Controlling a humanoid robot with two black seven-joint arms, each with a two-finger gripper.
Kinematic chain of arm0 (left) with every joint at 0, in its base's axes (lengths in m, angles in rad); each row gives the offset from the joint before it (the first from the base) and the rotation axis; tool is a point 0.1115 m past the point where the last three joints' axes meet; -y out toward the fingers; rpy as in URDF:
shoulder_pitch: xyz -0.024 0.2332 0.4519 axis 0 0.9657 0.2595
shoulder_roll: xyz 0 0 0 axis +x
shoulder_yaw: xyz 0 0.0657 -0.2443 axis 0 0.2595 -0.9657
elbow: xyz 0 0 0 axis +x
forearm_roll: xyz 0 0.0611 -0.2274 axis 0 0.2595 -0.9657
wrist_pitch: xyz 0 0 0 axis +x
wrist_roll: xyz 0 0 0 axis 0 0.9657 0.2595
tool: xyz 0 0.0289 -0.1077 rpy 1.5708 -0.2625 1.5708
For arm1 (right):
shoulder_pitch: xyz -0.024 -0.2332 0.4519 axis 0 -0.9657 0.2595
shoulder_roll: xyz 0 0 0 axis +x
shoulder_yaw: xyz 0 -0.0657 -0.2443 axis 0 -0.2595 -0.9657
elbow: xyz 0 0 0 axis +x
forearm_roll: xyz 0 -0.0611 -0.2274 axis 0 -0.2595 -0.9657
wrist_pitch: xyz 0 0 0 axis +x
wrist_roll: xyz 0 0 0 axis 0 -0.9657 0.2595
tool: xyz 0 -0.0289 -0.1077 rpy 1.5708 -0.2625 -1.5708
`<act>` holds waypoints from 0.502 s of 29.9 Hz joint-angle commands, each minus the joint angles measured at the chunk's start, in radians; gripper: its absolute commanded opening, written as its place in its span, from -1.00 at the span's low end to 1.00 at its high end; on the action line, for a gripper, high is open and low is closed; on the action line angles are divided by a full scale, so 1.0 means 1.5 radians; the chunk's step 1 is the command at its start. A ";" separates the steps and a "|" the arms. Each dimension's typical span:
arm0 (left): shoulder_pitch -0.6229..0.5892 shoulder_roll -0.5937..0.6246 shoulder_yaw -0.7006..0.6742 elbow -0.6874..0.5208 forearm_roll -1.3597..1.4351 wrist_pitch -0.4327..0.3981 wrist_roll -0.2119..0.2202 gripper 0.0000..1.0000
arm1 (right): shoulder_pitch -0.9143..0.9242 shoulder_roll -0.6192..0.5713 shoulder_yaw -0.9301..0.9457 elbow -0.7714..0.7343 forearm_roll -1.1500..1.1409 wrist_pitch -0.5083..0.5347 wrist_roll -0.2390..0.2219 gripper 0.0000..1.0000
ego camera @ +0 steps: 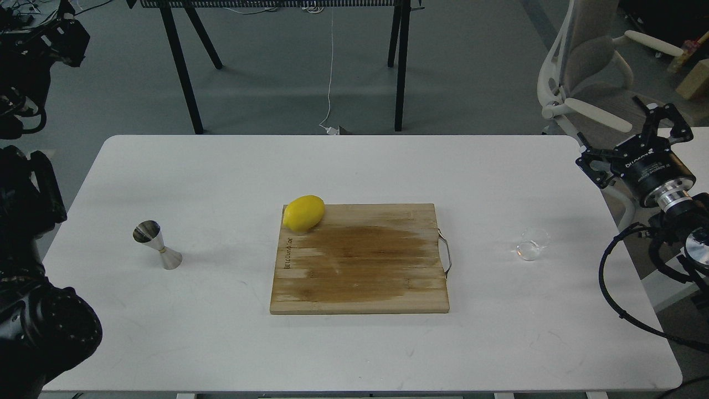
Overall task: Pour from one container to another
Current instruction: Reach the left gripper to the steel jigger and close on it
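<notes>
The clear glass cup (pixel 532 244) stands upright on the right part of the white table (pixel 221 166). Far off on the left part of the table, the steel jigger (pixel 157 244) also stands upright. My right gripper (pixel 627 137) hovers beyond the table's right edge, up and to the right of the cup; it is open, with nothing between its fingers. My left arm rises along the left edge of the view, well apart from the jigger. Its far end (pixel 62 34) at the top left is dark, and its fingers cannot be told apart.
A wooden cutting board (pixel 360 266) with a metal handle lies mid-table, a yellow lemon (pixel 304 212) on its far left corner. An office chair (pixel 587 72) stands behind my right gripper. Black table legs (pixel 185 66) stand on the floor beyond the table.
</notes>
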 commanded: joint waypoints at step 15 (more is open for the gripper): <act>0.391 -0.037 0.137 0.269 -0.263 0.014 0.000 0.97 | -0.011 0.000 -0.001 -0.010 0.000 0.000 0.000 0.99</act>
